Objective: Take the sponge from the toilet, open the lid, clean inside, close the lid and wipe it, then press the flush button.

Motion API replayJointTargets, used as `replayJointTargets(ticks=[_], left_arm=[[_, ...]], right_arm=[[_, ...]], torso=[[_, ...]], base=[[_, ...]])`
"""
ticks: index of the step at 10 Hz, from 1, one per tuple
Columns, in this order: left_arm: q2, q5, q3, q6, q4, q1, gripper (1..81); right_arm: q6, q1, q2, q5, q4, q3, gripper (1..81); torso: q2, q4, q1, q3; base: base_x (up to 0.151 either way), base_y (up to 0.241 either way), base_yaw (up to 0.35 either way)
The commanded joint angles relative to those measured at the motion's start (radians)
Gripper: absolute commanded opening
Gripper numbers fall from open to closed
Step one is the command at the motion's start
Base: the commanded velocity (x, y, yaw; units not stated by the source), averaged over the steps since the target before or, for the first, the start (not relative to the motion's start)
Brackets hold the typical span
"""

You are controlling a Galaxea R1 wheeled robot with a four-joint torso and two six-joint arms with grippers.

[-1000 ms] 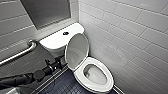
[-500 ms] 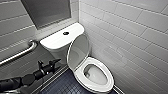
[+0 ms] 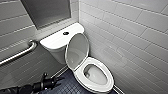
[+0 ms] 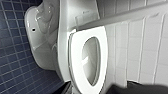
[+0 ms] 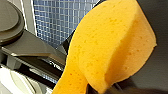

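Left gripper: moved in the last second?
Yes. In the head view the left gripper has dropped lower and pulled back from the toilet, which holds its place, and is now down over the dark floor tiles.

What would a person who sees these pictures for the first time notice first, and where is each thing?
First, the orange soft porous sponge, bent and very close in the right wrist view. Next, the white glossy ceramic toilet at the centre of the head view, its white oval plastic lid raised. The dark left gripper hangs low over the blue-tiled floor beside it.
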Motion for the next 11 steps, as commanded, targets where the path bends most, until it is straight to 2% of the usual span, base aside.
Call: replayJointTargets(ticks=[1,2,3,4,5,7,9,10,11], left_arm=[[-0.012,0.278,0.084,0.037,0.304,0.030,81.1],[-0.007,0.356,0.123,0.073,0.411,0.085,81.1],[0.007,0.396,0.126,0.082,0.484,0.149,81.1],[0.020,0.411,0.126,0.087,0.545,0.212,81.1],[0.040,0.419,0.121,0.088,0.587,0.261,81.1],[0.095,0.418,0.086,0.090,0.641,0.355,81.1],[0.169,0.419,0.014,0.091,0.677,0.419,81.1],[0.208,0.421,-0.024,0.094,0.686,0.453,81.1],[0.244,0.419,-0.072,0.114,0.687,0.482,81.1]], right_arm=[[-0.003,-0.013,-0.036,-0.067,-0.031,0.007,1.0],[-0.001,-0.015,-0.034,-0.068,-0.031,-0.002,1.0],[-0.001,-0.013,-0.032,-0.068,-0.030,-0.007,1.0],[-0.001,-0.013,-0.029,-0.067,-0.028,-0.013,1.0],[0.002,-0.015,-0.017,-0.067,-0.028,-0.030,1.0],[0.002,-0.019,0.004,-0.067,-0.028,-0.063,1.0],[0.002,-0.031,0.020,-0.067,-0.030,-0.097,1.0],[0.002,-0.038,0.023,-0.067,-0.028,-0.106,1.0],[0.002,-0.041,0.026,-0.067,-0.028,-0.114,1.0]], torso=[[0.000,0.000,0.000,0.000],[0.000,0.000,0.000,0.000],[0.000,0.000,0.000,0.000],[0.000,0.000,0.000,0.000],[0.100,0.000,-0.064,0.000],[0.126,0.000,-0.081,0.000],[0.194,0.000,-0.124,0.000],[0.229,0.000,-0.146,0.061],[0.261,0.000,-0.166,0.096]], base=[[0.000,0.000,0.000],[0.000,0.000,0.000],[0.000,0.000,0.000],[0.000,0.000,0.000],[0.000,0.000,0.000],[0.000,0.000,0.000],[0.000,0.000,0.000],[0.000,0.000,0.000],[0.000,0.000,0.000]])
